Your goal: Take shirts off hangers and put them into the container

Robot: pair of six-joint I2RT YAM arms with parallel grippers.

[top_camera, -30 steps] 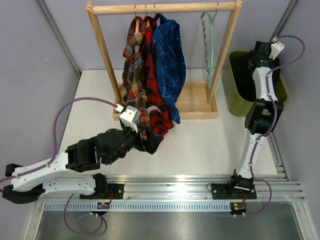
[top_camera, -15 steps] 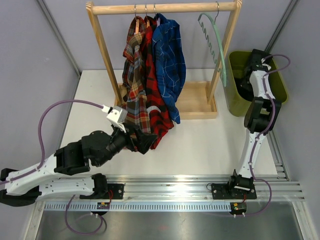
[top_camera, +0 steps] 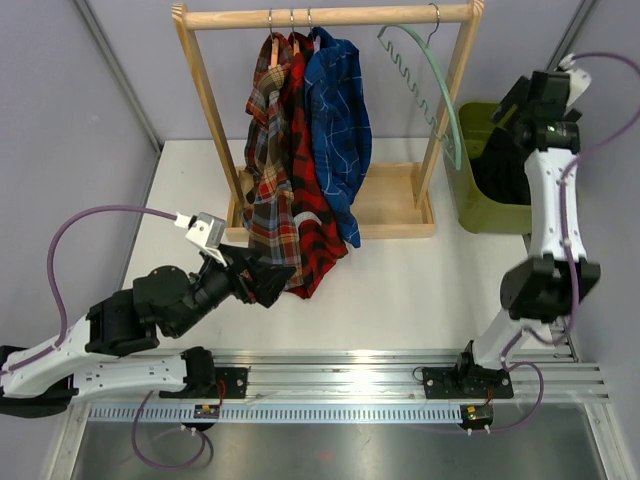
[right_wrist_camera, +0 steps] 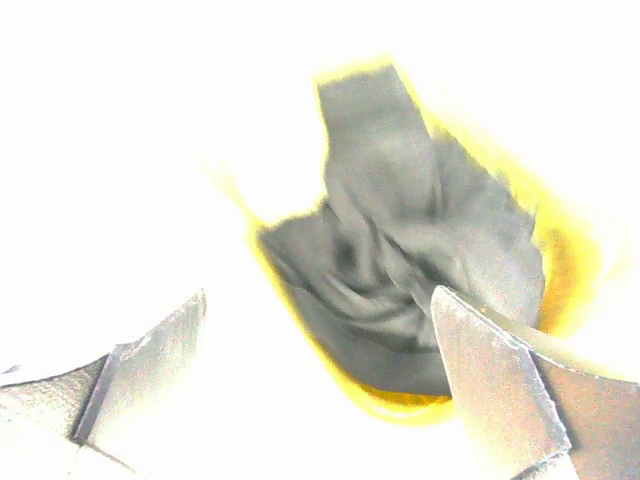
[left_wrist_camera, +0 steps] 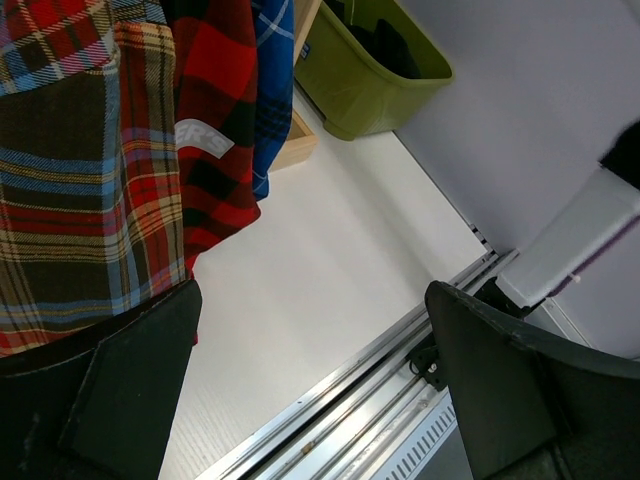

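Right of the wooden rack [top_camera: 205, 110], the container [top_camera: 466, 195] holds the black shirt [top_camera: 510, 175]. The right gripper [right_wrist_camera: 315, 300] hovers over it, jaws spread and empty, posed for dropping cloth in. The left gripper [left_wrist_camera: 312, 295], wide apart and empty, sits before the rack at the hem of the brown-tan plaid shirt [top_camera: 262, 130], drawing back from it. A white patch [left_wrist_camera: 200, 135] on the red-black plaid shirt [top_camera: 300, 190] partly reads "ERS".

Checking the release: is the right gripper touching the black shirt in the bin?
Apart. Right wrist view: the open right gripper hangs clear above the black shirt lying in the bin.
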